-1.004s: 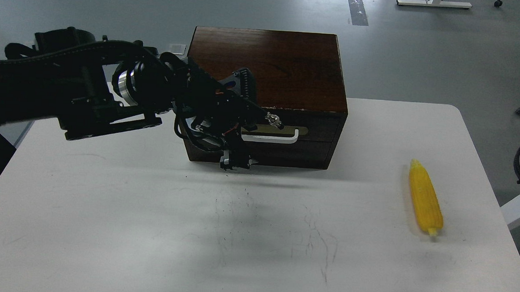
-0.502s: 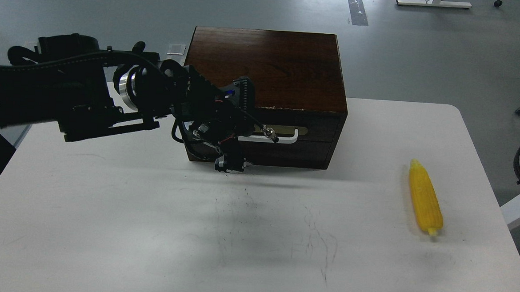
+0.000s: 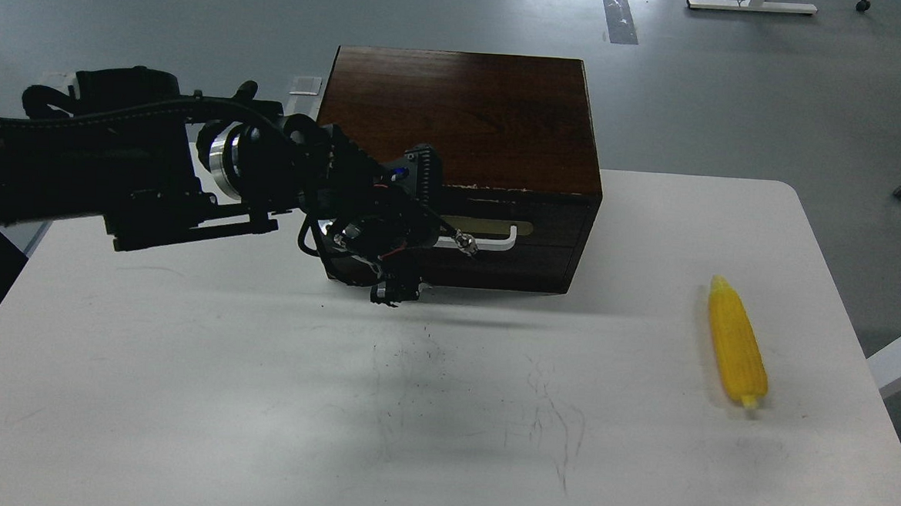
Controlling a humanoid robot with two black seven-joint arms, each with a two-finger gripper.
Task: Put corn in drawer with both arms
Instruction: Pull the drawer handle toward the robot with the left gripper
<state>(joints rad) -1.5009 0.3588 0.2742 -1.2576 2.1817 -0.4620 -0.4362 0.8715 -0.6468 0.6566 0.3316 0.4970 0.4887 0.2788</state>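
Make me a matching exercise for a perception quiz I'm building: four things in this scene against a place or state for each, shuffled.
Things:
1. corn
2. drawer
3. left gripper
4. wooden box

Places or states:
A. at the white bar handle's left end
B. lying on the white table, far right
C. standing at the table's far edge
D. closed, set in the box's front

Pairs: 1-B, 2-D, 3-A, 4-C

The left end effector [image 3: 413, 232] sits at the shut drawer [image 3: 509, 241] front; the corn [image 3: 737, 342] lies well right.
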